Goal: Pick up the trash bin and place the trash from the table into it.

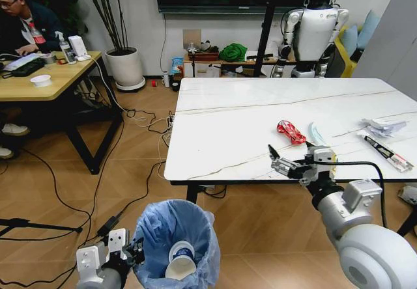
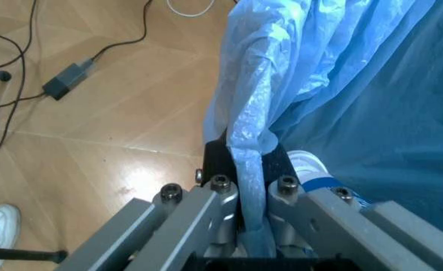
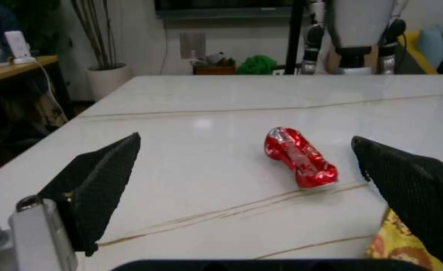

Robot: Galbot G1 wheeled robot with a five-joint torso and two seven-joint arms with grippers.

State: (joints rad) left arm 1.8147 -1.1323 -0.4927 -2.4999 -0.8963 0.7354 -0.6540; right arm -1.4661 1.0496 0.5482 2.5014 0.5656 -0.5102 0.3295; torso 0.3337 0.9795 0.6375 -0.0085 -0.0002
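Note:
The trash bin [image 1: 176, 233], lined with a crinkly light-blue bag, hangs low in front of the table [image 1: 221, 133]. My left gripper [image 1: 133, 250] is shut on the bin's rim [image 2: 248, 169]. A blue-rimmed paper cup [image 1: 179, 258] lies inside it. Over the table's near edge my right gripper [image 1: 289, 150] stands open and empty. A crushed red can [image 3: 300, 157] lies just beyond its spread fingers [image 3: 101, 180]; a yellow wrapper [image 3: 399, 248] sits by one finger. Farther right lie a pale blue mask [image 1: 318, 135], crumpled white paper [image 1: 381, 126] and a long black-white wrapper [image 1: 386, 152].
A wooden desk [image 1: 58, 77] with a seated person stands at the left. Cables and a power adapter [image 1: 107, 224] trail over the floor beside the bin. A white plant pot [image 1: 125, 68] and another robot [image 1: 313, 35] stand at the back wall.

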